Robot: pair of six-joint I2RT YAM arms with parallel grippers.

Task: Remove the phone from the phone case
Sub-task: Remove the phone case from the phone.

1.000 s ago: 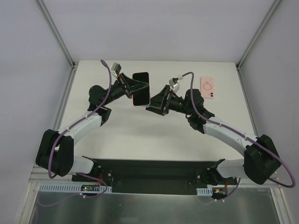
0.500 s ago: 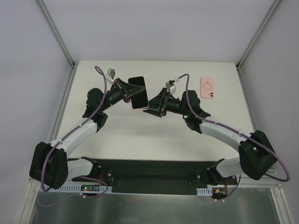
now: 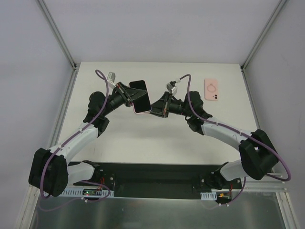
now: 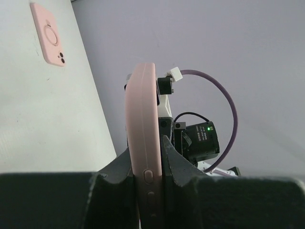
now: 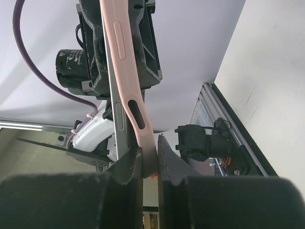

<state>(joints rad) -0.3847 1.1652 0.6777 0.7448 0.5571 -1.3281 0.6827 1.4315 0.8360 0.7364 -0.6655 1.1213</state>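
The phone (image 3: 140,93), black screen up, sits in a pink phone case (image 3: 143,110) and is held in the air above the table. My left gripper (image 3: 129,98) is shut across it from the left. In the left wrist view its fingers (image 4: 174,164) clamp both faces of the pink phone case (image 4: 141,119). My right gripper (image 3: 154,110) is shut on the case's lower right edge. In the right wrist view the pink phone case (image 5: 125,57) lip runs between the right gripper (image 5: 148,157) jaws, bent away from the phone's silver side (image 5: 117,121).
A second pink case (image 3: 212,89) with a ring on its back lies flat at the table's far right, also seen as the pink case (image 4: 47,33) in the left wrist view. Metal frame posts stand at the table's back corners.
My right gripper moved in to the phone's lower edge and closed on the case lip. The left arm swung the phone slightly left and tilted it, still gripping.
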